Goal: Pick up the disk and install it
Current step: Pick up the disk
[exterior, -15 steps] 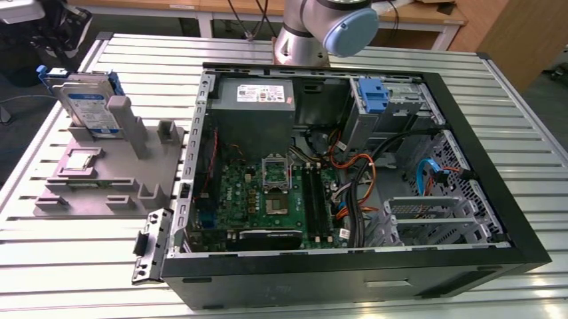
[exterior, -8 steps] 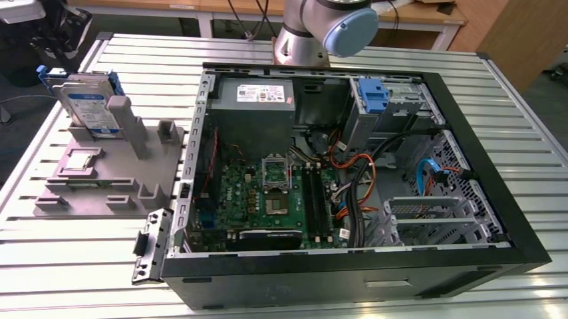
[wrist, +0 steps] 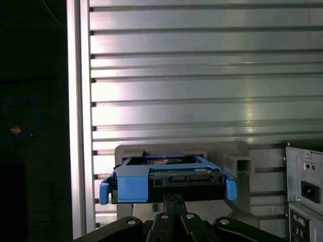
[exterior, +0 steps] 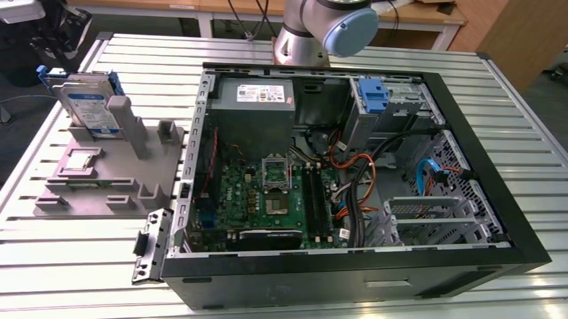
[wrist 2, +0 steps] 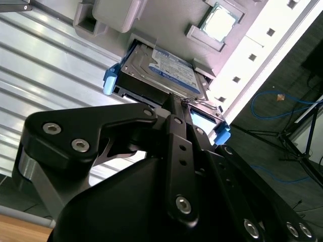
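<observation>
I see the disk (exterior: 89, 109) upright in a grey fixture (exterior: 98, 189), open from above, with a tall post (exterior: 138, 136) just beside it. The case (exterior: 506, 193) lies open; cables (exterior: 366, 176) cross its floor.

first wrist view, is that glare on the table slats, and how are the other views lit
Yes: in the first wrist view a bright glare band runs across the table slats, while the floor beyond its edge is near black. In the second wrist view the table's edge strip washes out to white beside the disk. The exterior view is evenly lit.
</observation>
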Tool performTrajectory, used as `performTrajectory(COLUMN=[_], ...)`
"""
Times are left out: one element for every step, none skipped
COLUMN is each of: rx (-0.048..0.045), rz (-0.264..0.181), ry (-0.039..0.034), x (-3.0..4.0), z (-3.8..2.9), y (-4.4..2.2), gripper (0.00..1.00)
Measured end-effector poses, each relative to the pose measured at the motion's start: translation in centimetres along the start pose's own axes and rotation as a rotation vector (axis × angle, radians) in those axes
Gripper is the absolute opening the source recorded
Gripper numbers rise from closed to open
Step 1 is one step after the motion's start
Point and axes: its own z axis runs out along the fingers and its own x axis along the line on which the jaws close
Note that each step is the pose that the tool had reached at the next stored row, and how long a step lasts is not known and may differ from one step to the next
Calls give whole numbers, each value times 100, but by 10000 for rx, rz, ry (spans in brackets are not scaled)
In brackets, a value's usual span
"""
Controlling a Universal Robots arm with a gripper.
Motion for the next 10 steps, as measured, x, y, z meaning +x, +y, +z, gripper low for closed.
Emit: performTrajectory(rx=[8,8,8,8,8,8,8,8,9,9], rz=[0,0,0,0,0,0,0,0,0,0], ry=[-1,-1,0,0,-1,-1,-1,-1,-1,0], x=[0,0,0,0,0,0,0,0,0,0], z=[0,0,0,0,0,0,0,0,0,0], y=[0,0,0,0,0,0,0,0,0,0], gripper=[11,11,11,11,11,11,11,11,11,11])
